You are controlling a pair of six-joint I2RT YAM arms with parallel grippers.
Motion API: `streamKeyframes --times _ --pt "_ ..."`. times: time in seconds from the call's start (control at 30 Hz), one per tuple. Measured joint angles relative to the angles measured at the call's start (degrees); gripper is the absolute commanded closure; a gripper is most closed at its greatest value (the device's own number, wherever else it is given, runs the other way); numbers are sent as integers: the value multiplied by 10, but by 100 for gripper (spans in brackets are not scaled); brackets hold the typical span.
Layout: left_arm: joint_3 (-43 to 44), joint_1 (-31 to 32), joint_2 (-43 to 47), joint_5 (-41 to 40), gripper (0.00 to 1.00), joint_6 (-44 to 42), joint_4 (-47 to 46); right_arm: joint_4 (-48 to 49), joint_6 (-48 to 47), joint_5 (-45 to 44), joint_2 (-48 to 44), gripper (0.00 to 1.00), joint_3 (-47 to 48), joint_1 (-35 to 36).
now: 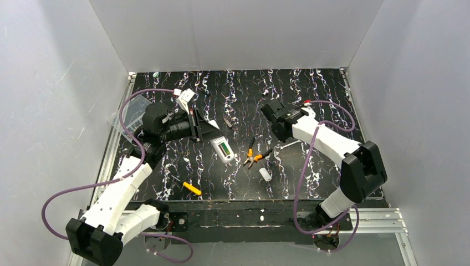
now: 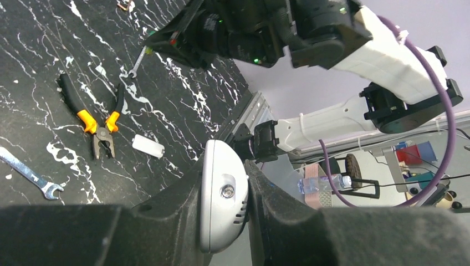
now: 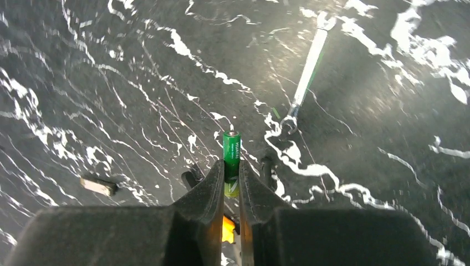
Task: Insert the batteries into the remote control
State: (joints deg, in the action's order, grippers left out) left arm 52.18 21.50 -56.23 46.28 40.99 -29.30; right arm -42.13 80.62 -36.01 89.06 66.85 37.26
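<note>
The remote control [image 1: 223, 149] is a white handset held up above the mat with its back open, and a green battery [image 1: 224, 149] shows inside it. My left gripper [image 1: 212, 133] is shut on the remote's rounded end [image 2: 221, 199], which fills the gap between its jaws. My right gripper [image 1: 272, 117] is shut on a second green battery [image 3: 231, 155], holding it by its lower end so that it points out past the fingertips. That gripper hangs above the mat, to the right of the remote.
Orange-handled pliers [image 1: 252, 157], the loose white cover [image 1: 265, 174] and a small wrench [image 1: 288, 145] lie right of the remote. A yellow-handled tool [image 1: 191, 188] lies near the front. A small grey bit [image 1: 227, 121] lies behind the remote. A clear plastic piece [image 1: 130, 111] is at the left edge.
</note>
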Motion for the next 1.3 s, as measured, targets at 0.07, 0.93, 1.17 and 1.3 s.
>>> streamKeyframes --times 0.07,0.93,1.17,1.3 --pt "0 0 7 -4 100 -3 14 -60 76 -7 7 99 34 0" --pt "0 0 16 -14 100 -5 44 -63 319 168 12 99 -148 0" --pt "0 0 16 -14 100 -10 55 -3 322 189 16 61 -146 0" --pt "0 0 16 -14 100 -11 57 37 312 195 13 50 -154 0"
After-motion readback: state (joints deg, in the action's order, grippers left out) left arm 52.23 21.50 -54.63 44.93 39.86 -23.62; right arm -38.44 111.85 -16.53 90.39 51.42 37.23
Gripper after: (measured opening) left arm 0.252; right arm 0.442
